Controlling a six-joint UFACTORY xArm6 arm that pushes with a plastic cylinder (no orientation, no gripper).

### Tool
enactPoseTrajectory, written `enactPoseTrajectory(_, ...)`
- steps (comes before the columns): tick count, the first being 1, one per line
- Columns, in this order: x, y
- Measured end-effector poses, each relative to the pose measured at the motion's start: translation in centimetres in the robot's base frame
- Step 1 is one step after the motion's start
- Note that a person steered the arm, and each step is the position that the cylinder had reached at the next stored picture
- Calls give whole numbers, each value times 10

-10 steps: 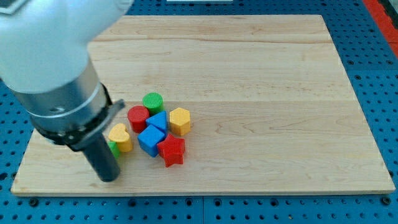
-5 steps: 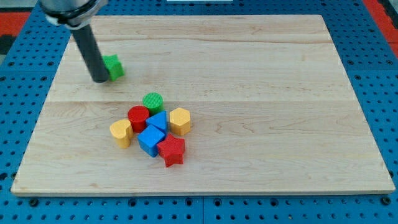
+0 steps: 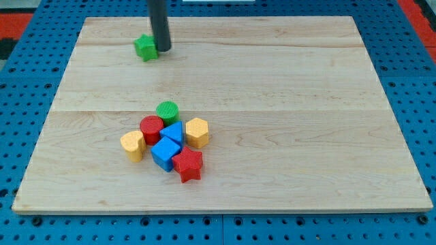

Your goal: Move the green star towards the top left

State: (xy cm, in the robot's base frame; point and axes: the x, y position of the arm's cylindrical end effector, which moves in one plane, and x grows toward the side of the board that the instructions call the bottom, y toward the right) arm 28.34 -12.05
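My tip [image 3: 162, 49] stands upright on the board near the view's top.

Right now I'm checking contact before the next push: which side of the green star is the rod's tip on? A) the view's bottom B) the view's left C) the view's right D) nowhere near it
C: my tip stands right against the view's right edge of the green star, near the board's top left.
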Motion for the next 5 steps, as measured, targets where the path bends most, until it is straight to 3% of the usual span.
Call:
enactPoseTrajectory(1, 30, 1)
enactPoseTrajectory(2, 35, -38)
enactPoseTrajectory(5, -4, -30)
